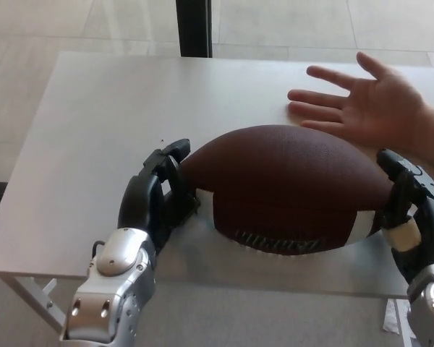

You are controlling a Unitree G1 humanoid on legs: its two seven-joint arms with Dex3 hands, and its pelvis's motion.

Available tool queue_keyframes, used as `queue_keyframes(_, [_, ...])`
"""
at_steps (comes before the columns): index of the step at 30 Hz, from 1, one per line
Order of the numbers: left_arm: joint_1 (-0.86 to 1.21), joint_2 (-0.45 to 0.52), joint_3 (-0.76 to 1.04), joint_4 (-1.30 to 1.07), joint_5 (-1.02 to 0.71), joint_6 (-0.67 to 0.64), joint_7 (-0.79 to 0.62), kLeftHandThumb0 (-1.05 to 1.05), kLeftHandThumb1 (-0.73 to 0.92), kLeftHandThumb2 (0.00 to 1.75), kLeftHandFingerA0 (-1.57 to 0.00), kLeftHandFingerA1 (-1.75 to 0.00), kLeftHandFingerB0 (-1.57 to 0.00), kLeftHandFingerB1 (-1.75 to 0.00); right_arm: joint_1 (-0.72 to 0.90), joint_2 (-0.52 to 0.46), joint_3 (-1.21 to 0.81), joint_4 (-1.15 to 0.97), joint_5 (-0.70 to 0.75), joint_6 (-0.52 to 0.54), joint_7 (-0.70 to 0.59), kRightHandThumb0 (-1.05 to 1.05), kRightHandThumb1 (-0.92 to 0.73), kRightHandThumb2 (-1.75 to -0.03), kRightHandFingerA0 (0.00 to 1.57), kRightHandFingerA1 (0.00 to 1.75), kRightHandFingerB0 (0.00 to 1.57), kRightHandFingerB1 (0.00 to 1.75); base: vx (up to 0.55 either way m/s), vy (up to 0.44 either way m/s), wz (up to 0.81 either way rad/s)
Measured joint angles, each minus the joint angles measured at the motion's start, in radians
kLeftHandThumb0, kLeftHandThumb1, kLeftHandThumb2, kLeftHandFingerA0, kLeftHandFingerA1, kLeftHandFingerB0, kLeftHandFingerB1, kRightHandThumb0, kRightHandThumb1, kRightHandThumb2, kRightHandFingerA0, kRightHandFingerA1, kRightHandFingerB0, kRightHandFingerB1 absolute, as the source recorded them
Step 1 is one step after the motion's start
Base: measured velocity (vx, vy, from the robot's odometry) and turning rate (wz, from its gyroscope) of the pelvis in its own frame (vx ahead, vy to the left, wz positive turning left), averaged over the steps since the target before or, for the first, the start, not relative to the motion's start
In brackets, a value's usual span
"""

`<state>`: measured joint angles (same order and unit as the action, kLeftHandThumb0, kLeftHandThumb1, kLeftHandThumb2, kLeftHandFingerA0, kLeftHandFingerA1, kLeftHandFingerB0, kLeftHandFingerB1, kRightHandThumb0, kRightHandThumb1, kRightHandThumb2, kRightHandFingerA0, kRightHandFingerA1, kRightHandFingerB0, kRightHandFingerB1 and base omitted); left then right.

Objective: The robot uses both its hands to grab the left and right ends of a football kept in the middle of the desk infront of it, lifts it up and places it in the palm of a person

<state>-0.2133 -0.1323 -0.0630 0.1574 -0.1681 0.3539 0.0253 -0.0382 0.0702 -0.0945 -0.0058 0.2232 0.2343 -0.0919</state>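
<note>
A dark brown football (286,189) with white stripes lies lengthwise on the grey desk (108,123), near its front edge. My left hand (158,195) presses against the ball's left end, fingers curled onto it. At the ball's right end my right hand (406,210) closes around the tip. The ball still rests on the desk. A person's open palm (369,101) lies face up on the desk at the back right, just behind the ball.
The desk's front edge (202,283) runs just below the ball. A dark post (194,27) stands behind the desk. Tiled floor surrounds it, and white paper (405,318) lies on the floor at the lower right.
</note>
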Motion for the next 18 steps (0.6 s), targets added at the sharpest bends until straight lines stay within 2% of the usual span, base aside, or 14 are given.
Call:
queue_keyframes(4, [-0.028,0.021,-0.004,0.017,0.007,0.011,-0.007,-0.91,0.86,1.25,-0.34,-0.7,-0.14,-0.46,-0.01,-0.012,0.001,0.001,0.0,0.022,0.01,-1.04,-0.92,-0.76,0.43,0.58,0.27,0.4,0.0,0.0,0.0])
queue_keyframes(5, [-0.034,0.022,-0.004,0.022,0.008,0.013,-0.01,-0.92,0.85,1.25,-0.35,-0.71,-0.14,-0.46,-0.012,-0.012,0.001,0.001,0.001,0.028,0.011,-0.97,-0.73,-1.18,0.41,0.63,0.24,0.49,0.0,0.0,0.0])
queue_keyframes(6, [-0.042,0.022,-0.003,0.028,0.008,0.017,-0.012,-0.92,0.85,1.25,-0.35,-0.71,-0.14,-0.46,-0.016,-0.012,0.0,0.001,0.001,0.036,0.011,-0.97,-0.73,-1.18,0.41,0.63,0.24,0.49,0.0,0.0,0.0])
queue_keyframes(7, [-0.048,0.022,-0.003,0.032,0.008,0.019,-0.013,-0.89,0.85,1.24,-0.37,-0.72,-0.15,-0.47,-0.019,-0.012,0.001,0.001,0.001,0.04,0.011,-1.05,-0.92,-0.74,0.46,0.63,0.26,0.42,0.0,0.0,0.0])
queue_keyframes(9, [-0.056,0.018,-0.006,0.038,0.008,0.025,-0.014,-0.89,0.85,1.24,-0.37,-0.72,-0.15,-0.47,-0.03,-0.011,0.004,0.004,0.001,0.05,0.012,-1.05,-0.92,-0.74,0.46,0.63,0.26,0.42,0.0,0.0,0.0])
queue_keyframes(10, [-0.059,0.016,-0.006,0.04,0.009,0.027,-0.014,-0.99,0.92,0.92,-0.37,-0.75,-0.17,-0.39,-0.035,-0.011,0.005,0.004,0.001,0.053,0.012,-1.05,-0.92,-0.73,0.46,0.62,0.27,0.41,0.0,0.0,0.0])
queue_keyframes(11, [-0.061,0.014,-0.007,0.041,0.009,0.029,-0.014,-0.99,0.92,0.91,-0.41,-0.8,-0.2,-0.41,-0.039,-0.009,0.004,0.008,0.001,0.057,0.012,-1.05,-0.74,-1.22,0.48,0.68,0.22,0.49,0.0,0.0,0.0])
queue_keyframes(13, [-0.068,0.012,-0.009,0.047,0.014,0.031,-0.01,-1.0,0.92,0.92,-0.44,-0.83,-0.2,-0.4,-0.056,-0.004,0.001,0.023,0.006,0.063,0.014,-1.05,-0.77,-1.24,0.44,0.65,0.18,0.47,0.0,0.0,0.0])
queue_keyframes(14, [-0.07,0.011,-0.01,0.05,0.017,0.031,-0.006,-0.98,0.92,0.91,-0.45,-0.85,-0.21,-0.4,-0.063,-0.001,0.0,0.027,0.008,0.067,0.014,-1.01,-0.74,-1.21,0.48,0.67,0.18,0.47,0.0,0.0,0.0])
queue_keyframes(15, [-0.073,0.011,-0.01,0.054,0.021,0.032,-0.002,-0.92,0.92,0.91,-0.47,-0.85,-0.2,-0.4,-0.071,0.0,0.0,0.028,0.01,0.072,0.015,-1.05,-0.92,-0.79,0.43,0.61,0.15,0.38,0.0,0.0,0.0])
queue_keyframes(16, [-0.078,0.01,-0.01,0.06,0.026,0.032,0.004,-0.91,0.91,0.92,-0.49,-0.85,-0.2,-0.42,-0.079,0.001,0.001,0.028,0.014,0.076,0.018,-1.05,-0.79,-1.24,0.41,0.65,0.11,0.38,0.0,0.0,0.0])
queue_keyframes(17, [-0.082,0.009,-0.01,0.066,0.029,0.032,0.007,-0.91,0.91,0.92,-0.49,-0.85,-0.2,-0.42,-0.083,0.001,0.004,0.025,0.017,0.08,0.022,-1.05,-0.79,-1.24,0.41,0.65,0.11,0.38,0.0,0.0,0.0])
queue_keyframes(18, [-0.088,0.005,-0.011,0.075,0.033,0.032,0.012,-0.83,0.92,0.87,-0.51,-0.85,-0.2,-0.41,-0.089,0.003,0.009,0.022,0.021,0.083,0.031,-1.05,-0.79,-1.25,0.4,0.65,0.07,0.3,0.0,0.0,0.0])
